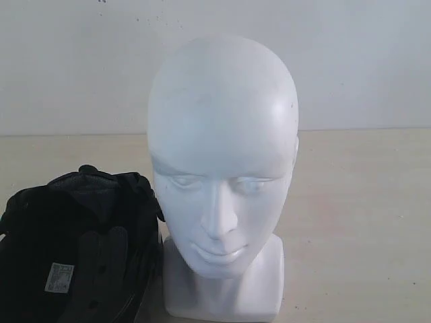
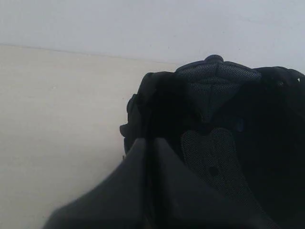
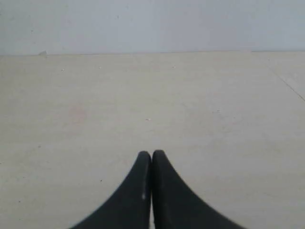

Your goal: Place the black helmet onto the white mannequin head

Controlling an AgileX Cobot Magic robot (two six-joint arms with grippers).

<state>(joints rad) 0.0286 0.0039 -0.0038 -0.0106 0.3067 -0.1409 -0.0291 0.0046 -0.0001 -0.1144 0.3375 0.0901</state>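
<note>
Helmet first: the black helmet [image 1: 74, 249] is seen at the lower left of the exterior view, lying on the table [image 1: 363, 222]. Its opening is turned up and toward the camera, so that the dark padded lining [image 1: 101, 262] and a small white label [image 1: 59, 278] are shown. Its shell is cut off by the left and bottom edges of that view, so its long axis cannot be judged. Its right rim is found just beside the white mannequin head [image 1: 222, 155], at the level of the neck base [image 1: 259, 289] — whether the two touch cannot be told.

The mannequin head is set upright in the middle, with its long axis vertical, its face turned toward the camera and its chin tipped slightly down. The lower edge of the base is clipped by the bottom of the frame.

Open room is offered mainly to the right of the head, where bare pale tabletop is seen as far as the white wall [image 1: 67, 67]. A narrower strip of bare table is seen behind the helmet on the left.

The left gripper [image 2: 145, 143] is shown in its wrist view with jaws pressed together and tips right at the helmet's near rim, the lining filling the space beyond — contact with the rim cannot be confirmed. The right gripper [image 3: 151, 155] is shown with jaws closed on nothing, with only bare table and wall ahead of it.
</note>
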